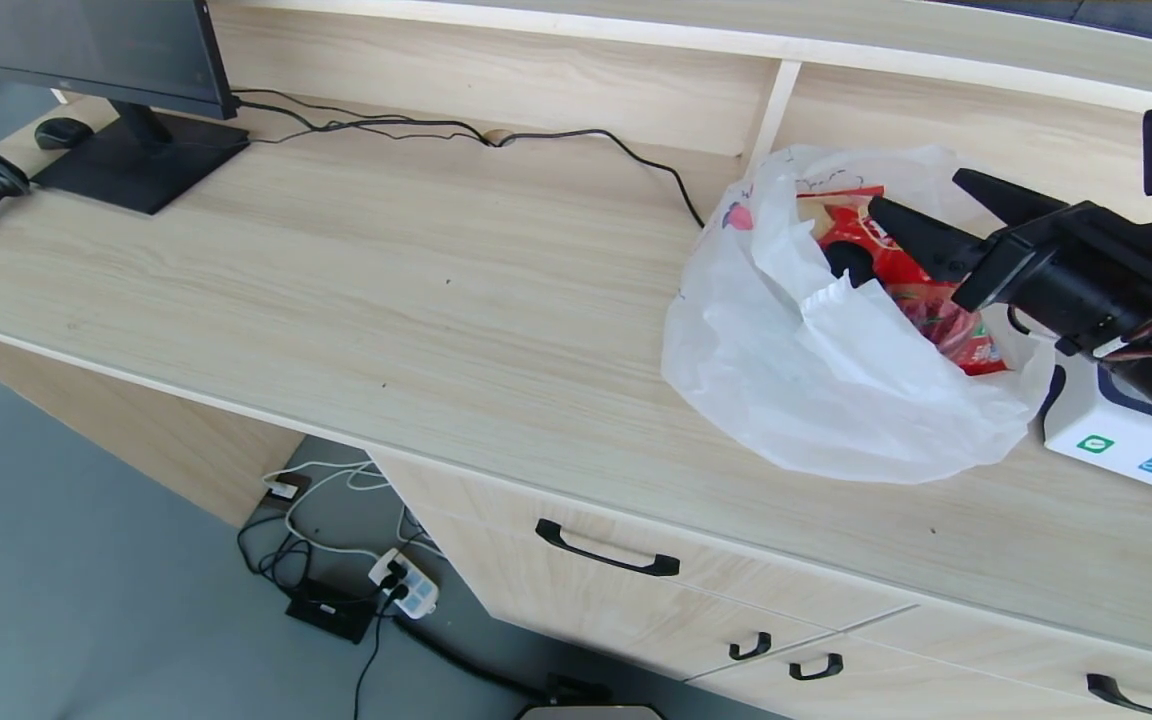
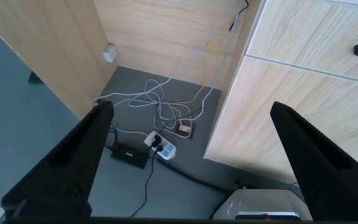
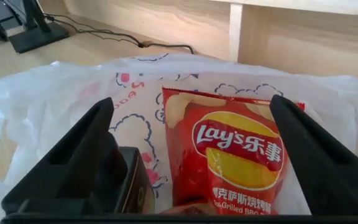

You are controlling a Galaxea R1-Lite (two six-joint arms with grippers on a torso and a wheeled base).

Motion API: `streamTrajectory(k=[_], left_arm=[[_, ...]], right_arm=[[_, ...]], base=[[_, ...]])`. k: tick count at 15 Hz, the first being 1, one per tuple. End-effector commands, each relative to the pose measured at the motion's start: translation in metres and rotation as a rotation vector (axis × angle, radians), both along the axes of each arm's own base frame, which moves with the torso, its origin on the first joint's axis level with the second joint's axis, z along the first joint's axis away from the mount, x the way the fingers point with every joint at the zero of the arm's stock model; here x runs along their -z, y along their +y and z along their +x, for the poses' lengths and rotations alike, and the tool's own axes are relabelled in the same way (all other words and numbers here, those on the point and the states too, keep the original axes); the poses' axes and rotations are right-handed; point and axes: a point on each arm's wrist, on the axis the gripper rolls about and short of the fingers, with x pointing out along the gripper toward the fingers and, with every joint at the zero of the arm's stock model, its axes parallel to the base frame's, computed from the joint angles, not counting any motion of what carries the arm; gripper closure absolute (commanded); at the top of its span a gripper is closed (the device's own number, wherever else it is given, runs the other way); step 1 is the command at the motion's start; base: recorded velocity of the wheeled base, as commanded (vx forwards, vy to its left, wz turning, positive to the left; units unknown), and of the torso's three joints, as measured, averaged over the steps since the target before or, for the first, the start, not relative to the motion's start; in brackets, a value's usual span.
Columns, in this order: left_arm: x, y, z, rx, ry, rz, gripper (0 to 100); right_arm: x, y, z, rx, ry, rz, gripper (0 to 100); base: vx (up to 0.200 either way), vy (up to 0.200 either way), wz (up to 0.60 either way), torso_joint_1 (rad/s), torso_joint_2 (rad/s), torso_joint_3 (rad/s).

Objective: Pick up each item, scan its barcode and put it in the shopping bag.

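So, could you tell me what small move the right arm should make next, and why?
Probably lift the right gripper straight up and clear of the shopping bag. Its jaws stand open at the bag's mouth, and the red chip bag already lies inside, apparently released, so nothing there seems left to hold.
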Motion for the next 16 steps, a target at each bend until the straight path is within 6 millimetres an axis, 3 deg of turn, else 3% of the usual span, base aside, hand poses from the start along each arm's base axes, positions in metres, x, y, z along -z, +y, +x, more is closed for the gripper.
streamTrajectory(k=[1,3,5,6,7,11,16], left_arm=[[0.000,0.000,0.000,0.000,0.000,-0.002,0],[0.000,0.000,0.000,0.000,0.001,-0.003,0],[0.000,0.000,0.000,0.000,0.000,-0.005,0],[0.000,0.000,0.000,0.000,0.000,-0.005,0],[0.000,0.000,0.000,0.000,0.001,-0.005,0],[0.000,0.000,0.000,0.000,0.003,-0.005,0],[0.000,0.000,0.000,0.000,0.000,-0.012,0]], right_arm=[[0.000,0.008,-0.057,-0.083,-0.035,0.024,0],[0.022,-0.003,-0.120,-0.097,-0.007,0.014,0],[0.058,-0.019,-0.185,-0.076,0.016,0.020,0],[0.066,-0.022,-0.195,-0.076,0.024,0.019,0],[0.083,-0.030,-0.225,-0.058,0.057,0.027,0],[0.142,-0.049,-0.300,-0.028,0.252,-0.006,0],[0.153,-0.050,-0.298,0.061,0.263,-0.086,0]], base=[[0.000,0.000,0.00,0.000,0.00,0.000],[0.000,0.000,0.00,0.000,0.00,0.000],[0.000,0.000,0.00,0.000,0.00,0.000],[0.000,0.000,0.00,0.000,0.00,0.000],[0.000,0.000,0.00,0.000,0.00,0.000],[0.000,0.000,0.00,0.000,0.00,0.000],[0.000,0.000,0.00,0.000,0.00,0.000]])
